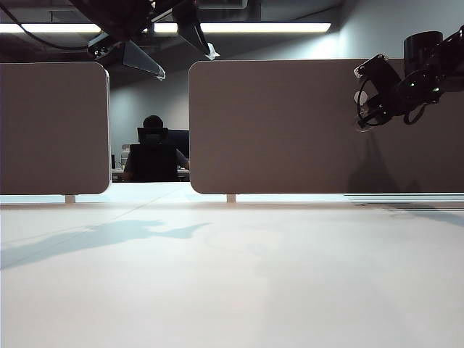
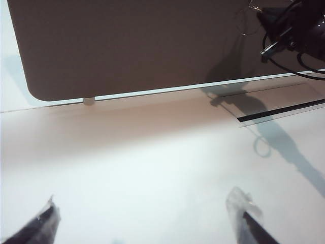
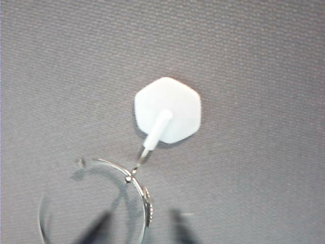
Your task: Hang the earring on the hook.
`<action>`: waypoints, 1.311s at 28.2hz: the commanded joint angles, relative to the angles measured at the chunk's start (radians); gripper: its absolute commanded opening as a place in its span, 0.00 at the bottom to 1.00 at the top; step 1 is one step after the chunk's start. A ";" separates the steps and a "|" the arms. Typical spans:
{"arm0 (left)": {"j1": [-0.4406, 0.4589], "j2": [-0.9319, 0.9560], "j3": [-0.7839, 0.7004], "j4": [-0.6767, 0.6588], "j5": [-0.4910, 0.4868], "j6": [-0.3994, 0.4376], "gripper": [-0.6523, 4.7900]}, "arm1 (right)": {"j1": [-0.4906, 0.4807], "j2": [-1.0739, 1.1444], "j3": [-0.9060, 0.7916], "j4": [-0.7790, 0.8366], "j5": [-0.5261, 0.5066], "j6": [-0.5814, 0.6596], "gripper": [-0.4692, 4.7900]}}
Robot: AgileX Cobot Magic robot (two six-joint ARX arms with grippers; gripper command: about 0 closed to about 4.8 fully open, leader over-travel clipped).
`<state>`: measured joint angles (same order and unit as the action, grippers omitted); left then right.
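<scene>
The hook [image 3: 143, 155] is a thin metal wire on a white stem below a white hexagonal pad [image 3: 175, 104], stuck to the grey panel [image 3: 254, 61]. The earring [image 3: 146, 203], a thin silver hoop with a small ball end, hangs from the hook's tip. My right gripper [image 3: 139, 227] is just below it, open; its two dark blurred tips stand either side of the hoop wire without touching it. In the exterior view the right gripper [image 1: 365, 98] is high against the right panel. My left gripper [image 2: 144, 223] hovers open and empty over the white table [image 2: 152, 162].
Two grey divider panels [image 1: 290, 123] stand upright at the table's back edge, with a gap between them. A black strip [image 2: 284, 109] lies on the table under the right arm [image 2: 297, 23]. A seated person [image 1: 153, 152] is beyond the gap.
</scene>
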<state>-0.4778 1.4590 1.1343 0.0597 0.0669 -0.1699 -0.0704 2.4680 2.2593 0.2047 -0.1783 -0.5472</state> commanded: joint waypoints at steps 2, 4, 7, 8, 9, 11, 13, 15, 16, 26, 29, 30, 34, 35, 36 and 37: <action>0.000 -0.002 0.005 0.007 -0.002 0.005 1.00 | 0.000 -0.005 0.002 0.016 0.000 0.000 0.40; 0.000 -0.002 0.005 0.007 -0.003 0.005 1.00 | 0.000 -0.005 0.002 0.016 0.000 0.000 0.40; 0.000 -0.002 0.005 0.008 -0.003 0.005 1.00 | 0.000 -0.005 0.002 0.016 0.002 0.000 0.40; 0.000 -0.002 0.005 0.008 -0.003 0.005 1.00 | 0.000 -0.005 0.002 0.017 0.003 0.000 0.40; 0.000 -0.002 0.005 0.008 -0.003 0.005 1.00 | 0.000 -0.005 0.002 0.017 0.004 0.000 0.40; 0.000 -0.002 0.005 0.008 -0.003 0.005 1.00 | 0.000 -0.006 0.002 0.016 0.004 0.001 0.40; 0.000 -0.002 0.005 0.007 -0.003 0.006 1.00 | 0.000 -0.009 0.002 0.013 0.009 0.001 0.40; 0.000 -0.002 0.005 0.006 -0.003 0.015 1.00 | 0.001 -0.016 0.002 -0.002 0.040 0.005 0.40; 0.000 -0.002 0.005 0.005 -0.003 0.024 1.00 | 0.003 -0.021 0.002 -0.014 0.053 0.010 0.40; 0.000 -0.023 0.005 -0.079 0.008 0.032 0.17 | 0.007 -0.129 0.002 -0.302 0.116 0.148 0.09; 0.000 -0.036 0.005 -0.084 0.013 0.042 0.11 | 0.017 -0.168 0.001 -0.412 0.105 0.194 0.09; 0.000 -0.040 0.005 -0.085 0.018 0.046 0.11 | 0.021 -0.181 0.001 -0.457 0.106 0.202 0.09; -0.001 -0.103 0.005 -0.153 0.013 0.047 0.11 | 0.043 -0.235 -0.008 -0.565 0.105 0.235 0.09; -0.001 -0.126 0.005 -0.177 0.000 0.047 0.11 | 0.042 -0.254 -0.019 -0.570 0.105 0.247 0.09; -0.001 -0.161 0.005 -0.209 -0.019 0.048 0.11 | 0.042 -0.284 -0.039 -0.573 0.101 0.264 0.08; -0.001 -0.189 0.005 -0.231 -0.035 0.048 0.11 | 0.042 -0.310 -0.058 -0.576 0.091 0.273 0.09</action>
<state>-0.4778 1.3117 1.1339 -0.1368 0.0647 -0.1272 -0.0227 2.2154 2.2169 -0.3794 -0.0761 -0.3088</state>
